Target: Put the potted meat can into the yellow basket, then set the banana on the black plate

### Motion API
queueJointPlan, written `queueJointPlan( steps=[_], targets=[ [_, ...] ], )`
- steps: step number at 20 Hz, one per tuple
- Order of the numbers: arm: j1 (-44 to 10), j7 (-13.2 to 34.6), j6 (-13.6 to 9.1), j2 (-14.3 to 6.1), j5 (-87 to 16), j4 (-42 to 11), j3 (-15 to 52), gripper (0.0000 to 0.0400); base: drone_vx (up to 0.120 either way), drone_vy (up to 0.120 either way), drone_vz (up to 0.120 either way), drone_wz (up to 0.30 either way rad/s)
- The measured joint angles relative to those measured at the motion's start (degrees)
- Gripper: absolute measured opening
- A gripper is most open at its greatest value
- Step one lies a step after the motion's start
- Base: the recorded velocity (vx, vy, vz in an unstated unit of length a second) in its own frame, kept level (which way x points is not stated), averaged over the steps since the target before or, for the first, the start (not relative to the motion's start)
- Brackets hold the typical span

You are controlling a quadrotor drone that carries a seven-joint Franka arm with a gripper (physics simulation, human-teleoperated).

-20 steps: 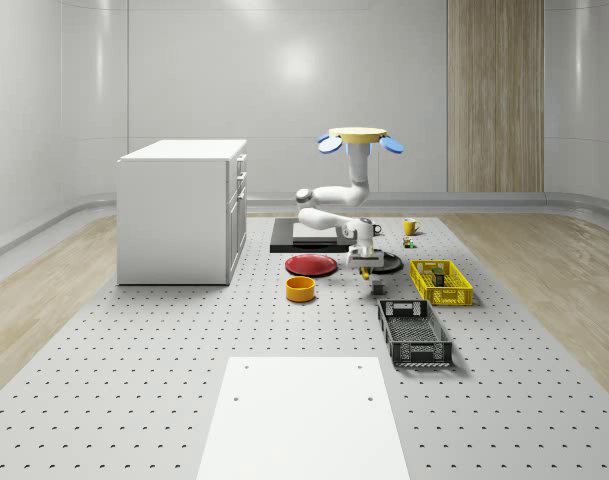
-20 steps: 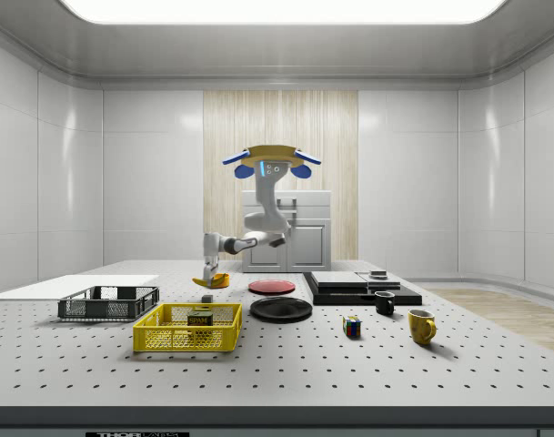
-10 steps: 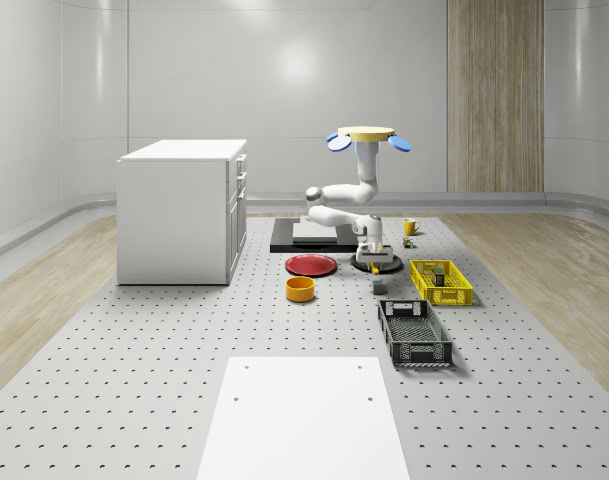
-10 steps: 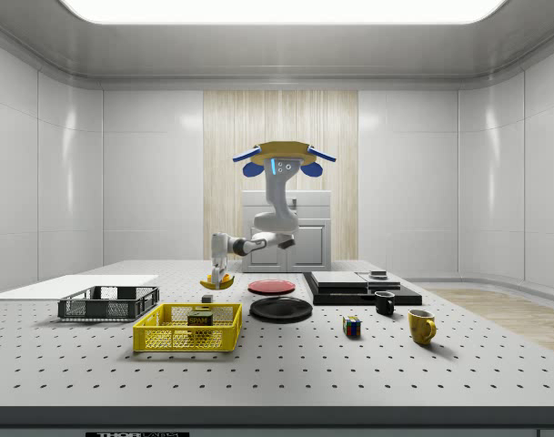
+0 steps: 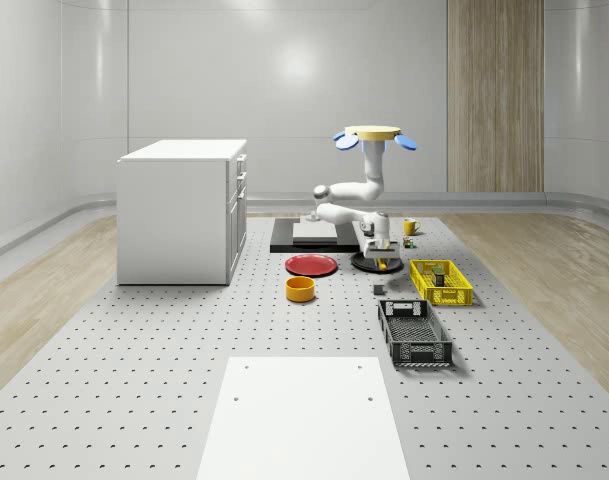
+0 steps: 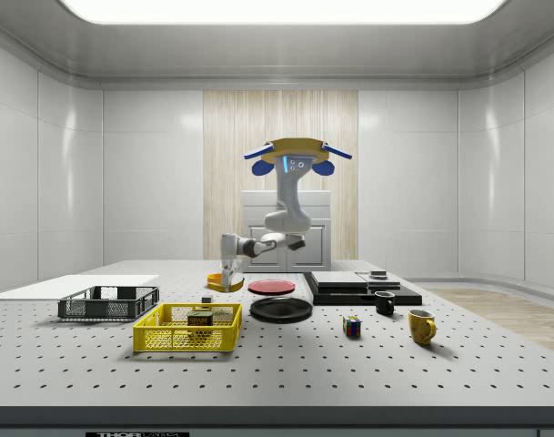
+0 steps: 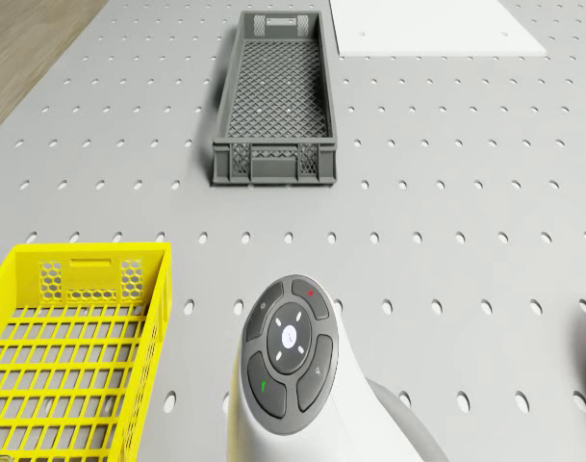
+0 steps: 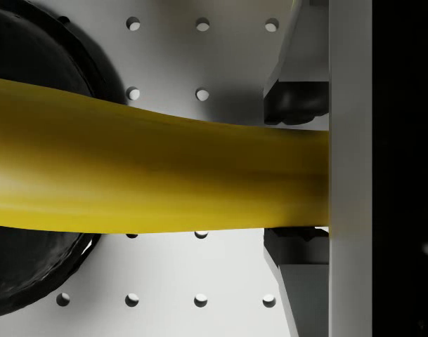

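Note:
The drone [image 5: 374, 135] hovers over the table near the black plate [image 5: 364, 266], with its arm reaching down. My gripper [image 5: 382, 250] is shut on the yellow banana [image 8: 150, 179] and holds it just above the table at the plate's edge. In the wrist view the fingers [image 8: 298, 98] clamp the banana across its width, and the black plate [image 8: 31, 267] lies under its far end. From the side, the banana [image 6: 224, 285] hangs to the left of the black plate [image 6: 281, 309]. The potted meat can [image 6: 200, 319] sits inside the yellow basket [image 6: 187, 328].
A grey crate [image 5: 414, 332] stands in front of the yellow basket [image 5: 441, 282]. A red plate [image 5: 311, 265] and an orange bowl [image 5: 301, 289] lie left of the black plate. A white cabinet [image 5: 182, 210], a black slab [image 5: 314, 235], mugs [image 6: 421, 326] and a cube [image 6: 352, 327] stand around.
The drone and arm have moved to the whole-scene view's right and farther back, carrying the banana a little further toward the black plate.

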Motion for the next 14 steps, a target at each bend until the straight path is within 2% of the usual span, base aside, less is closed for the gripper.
queueJointPlan(
  steps=[5,7,14],
  targets=[
    [0.1,-0.1,-0.2,0.2,-0.1,0.0,-0.1,0.0196,-0.120,0.000,0.000,0.000],
    [0.2,-0.2,-0.3,0.3,-0.2,0.0,-0.1,0.0196,-0.120,0.100,0.000,0.000],
    [0.4,-0.3,-0.6,0.7,-0.3,-0.1,-0.1,0.0196,-0.120,0.000,0.000,0.000]
  ],
)
